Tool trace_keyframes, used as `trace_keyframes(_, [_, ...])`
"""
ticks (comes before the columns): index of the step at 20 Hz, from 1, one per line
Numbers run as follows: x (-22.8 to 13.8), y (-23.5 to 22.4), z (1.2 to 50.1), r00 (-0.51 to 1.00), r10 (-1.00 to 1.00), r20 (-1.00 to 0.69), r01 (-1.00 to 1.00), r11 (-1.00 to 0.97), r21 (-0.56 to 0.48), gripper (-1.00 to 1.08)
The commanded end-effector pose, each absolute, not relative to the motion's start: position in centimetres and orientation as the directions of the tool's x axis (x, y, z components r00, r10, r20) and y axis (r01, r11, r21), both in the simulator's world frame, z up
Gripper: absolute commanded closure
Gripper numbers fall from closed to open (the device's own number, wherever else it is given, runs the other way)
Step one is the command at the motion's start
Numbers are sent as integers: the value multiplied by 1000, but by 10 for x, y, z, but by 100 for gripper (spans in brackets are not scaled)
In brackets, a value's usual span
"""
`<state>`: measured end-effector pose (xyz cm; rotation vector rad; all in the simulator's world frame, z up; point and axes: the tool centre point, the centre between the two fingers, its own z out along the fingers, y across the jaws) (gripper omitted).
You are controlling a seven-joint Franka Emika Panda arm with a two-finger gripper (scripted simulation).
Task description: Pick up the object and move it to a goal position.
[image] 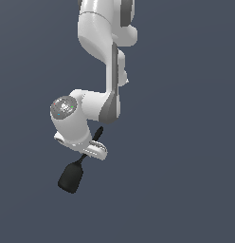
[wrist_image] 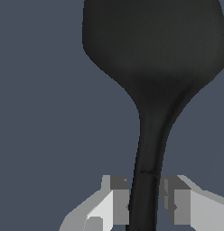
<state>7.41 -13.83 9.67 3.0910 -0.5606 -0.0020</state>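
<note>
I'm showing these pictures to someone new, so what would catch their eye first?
Probably the black spatula, whose broad paddle head fills much of the wrist view, its thin handle running down between the two gripper fingers. In the exterior view, the white robot arm reaches down from the top against a plain dark background, the spatula's head jutting out below the gripper.

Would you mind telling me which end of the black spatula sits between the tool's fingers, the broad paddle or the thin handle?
The thin handle: the tool has one finger on each side of it, while the broad paddle head juts out free beyond them.
</note>
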Motion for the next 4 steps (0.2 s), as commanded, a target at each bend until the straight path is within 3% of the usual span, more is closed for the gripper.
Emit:
trace_keyframes(1, [77,-143,101,937,-349,0,-349,-937,0,108])
trace_keyframes(4, [78,-145,102,937,-349,0,-349,-937,0,108])
